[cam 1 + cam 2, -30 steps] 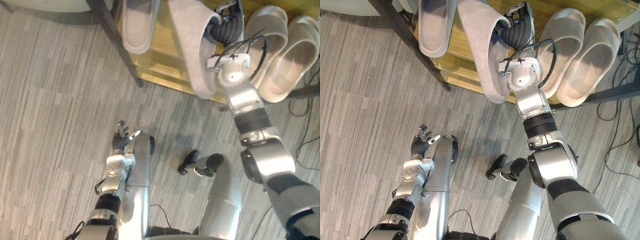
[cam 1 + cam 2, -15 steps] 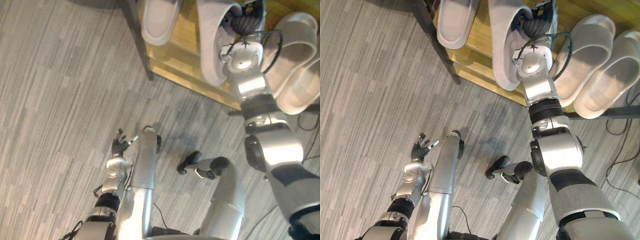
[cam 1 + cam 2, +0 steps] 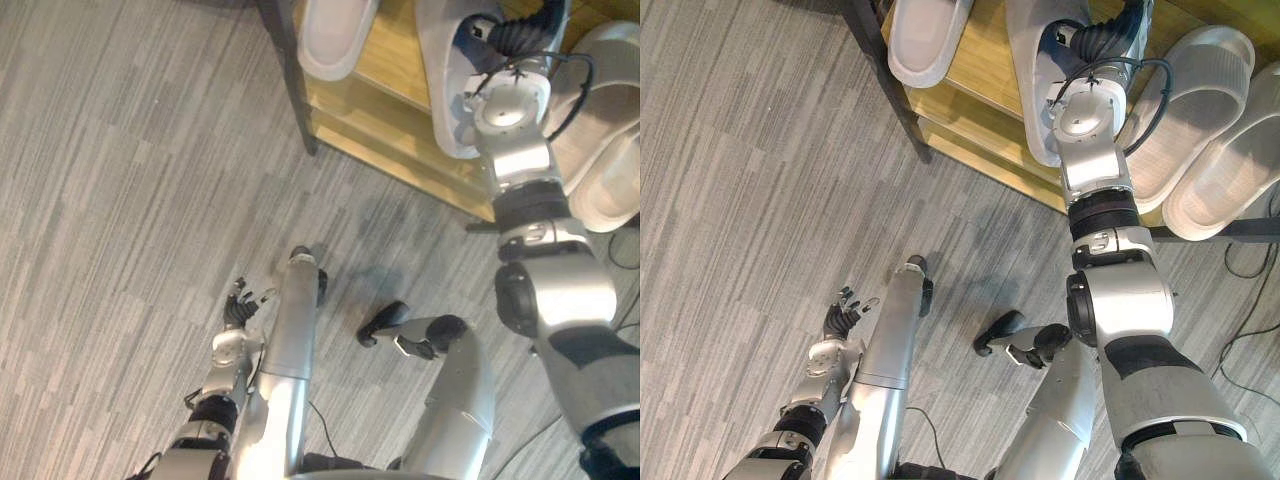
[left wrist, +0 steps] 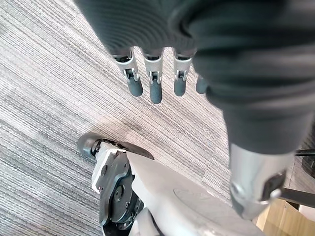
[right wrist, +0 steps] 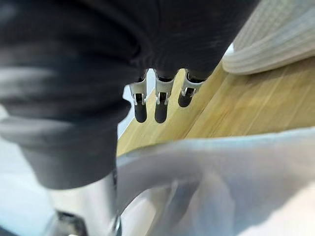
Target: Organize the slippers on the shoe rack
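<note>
Pale grey slipper (image 3: 1032, 90) hangs on the right hand (image 3: 1102, 40), straight fingers (image 5: 160, 110) outside it, over the rack (image 3: 985, 60).

Pale grey slipper (image 3: 1030, 100) wraps the right hand's thumb, its end hanging past the front edge of the wooden shoe rack (image 3: 970, 110). Left of the hand lies a second slipper (image 3: 925, 35); right of it, a side-by-side pair (image 3: 1200, 120), soles down.

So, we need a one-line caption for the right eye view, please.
Right thumb reaches into a white slipper at the wooden shoe rack; left hand hangs open above the grey floor.
</note>
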`<state>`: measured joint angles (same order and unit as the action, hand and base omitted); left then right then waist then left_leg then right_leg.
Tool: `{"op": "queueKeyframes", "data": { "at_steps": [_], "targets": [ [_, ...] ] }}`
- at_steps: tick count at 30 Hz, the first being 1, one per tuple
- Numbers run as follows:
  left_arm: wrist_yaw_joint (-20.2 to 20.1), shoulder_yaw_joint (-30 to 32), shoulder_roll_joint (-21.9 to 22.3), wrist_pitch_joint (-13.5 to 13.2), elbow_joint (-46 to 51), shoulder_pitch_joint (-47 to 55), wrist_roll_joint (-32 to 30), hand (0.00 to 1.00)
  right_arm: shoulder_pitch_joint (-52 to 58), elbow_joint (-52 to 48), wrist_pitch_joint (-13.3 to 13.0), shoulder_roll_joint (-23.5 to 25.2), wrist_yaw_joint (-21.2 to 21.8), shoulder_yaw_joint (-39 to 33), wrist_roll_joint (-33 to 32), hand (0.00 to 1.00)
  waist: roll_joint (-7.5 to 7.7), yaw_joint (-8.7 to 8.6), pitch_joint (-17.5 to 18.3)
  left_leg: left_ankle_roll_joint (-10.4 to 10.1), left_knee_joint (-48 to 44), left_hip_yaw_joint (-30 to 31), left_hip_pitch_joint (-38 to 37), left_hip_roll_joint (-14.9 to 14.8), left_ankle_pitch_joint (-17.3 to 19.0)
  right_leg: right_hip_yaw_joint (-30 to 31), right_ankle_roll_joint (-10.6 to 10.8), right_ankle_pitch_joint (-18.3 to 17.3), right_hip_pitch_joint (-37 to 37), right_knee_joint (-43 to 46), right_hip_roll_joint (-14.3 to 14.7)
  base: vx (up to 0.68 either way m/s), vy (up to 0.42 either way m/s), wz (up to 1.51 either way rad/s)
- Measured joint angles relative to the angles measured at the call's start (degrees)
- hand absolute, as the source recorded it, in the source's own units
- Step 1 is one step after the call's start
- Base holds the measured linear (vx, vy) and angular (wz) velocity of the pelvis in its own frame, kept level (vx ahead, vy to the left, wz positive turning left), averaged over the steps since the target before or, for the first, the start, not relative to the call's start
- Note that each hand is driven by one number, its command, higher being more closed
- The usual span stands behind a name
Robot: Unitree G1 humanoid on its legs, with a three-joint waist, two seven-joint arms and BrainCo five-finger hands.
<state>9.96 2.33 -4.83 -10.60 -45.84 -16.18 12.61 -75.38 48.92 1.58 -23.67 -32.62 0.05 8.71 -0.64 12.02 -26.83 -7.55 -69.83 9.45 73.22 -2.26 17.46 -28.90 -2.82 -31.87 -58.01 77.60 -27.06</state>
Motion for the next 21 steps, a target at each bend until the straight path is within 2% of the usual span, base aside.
{"op": "queueKeyframes", "data": {
  "at_steps": [9,15,21],
  "targets": [
    [0.0,0.0,-0.3,0.0,-0.9,0.0,0.0,0.00,0.1,0.0,-0.2,-1.4,-0.7,-2.8,-2.6,0.00,0.00,-0.30,0.0,0.0,0.2,-0.2,-0.2,-0.2,-0.1,0.2,-0.2,0.1,0.0,-0.1,0.1,0.00,0.022,-0.01],
    [0.0,-0.1,-0.6,0.1,-1.0,0.3,0.7,0.00,1.5,-1.6,-1.6,-0.9,0.5,-2.1,-4.8,0.00,0.12,-0.42,0.1,0.1,0.9,-1.2,-1.0,-0.8,-0.3,0.8,-0.8,0.5,0.0,-0.9,0.4,0.00,0.027,-0.04],
    [0.0,-0.3,-1.4,0.2,-1.0,0.9,1.1,0.00,7.4,-9.4,-2.7,3.9,0.5,-2.3,-5.1,0.00,0.42,-0.80,0.5,0.1,1.5,-1.8,-2.1,-2.0,-0.3,1.3,-1.0,0.9,0.4,-1.8,1.5,0.00,0.020,-0.09]
  ]
}}
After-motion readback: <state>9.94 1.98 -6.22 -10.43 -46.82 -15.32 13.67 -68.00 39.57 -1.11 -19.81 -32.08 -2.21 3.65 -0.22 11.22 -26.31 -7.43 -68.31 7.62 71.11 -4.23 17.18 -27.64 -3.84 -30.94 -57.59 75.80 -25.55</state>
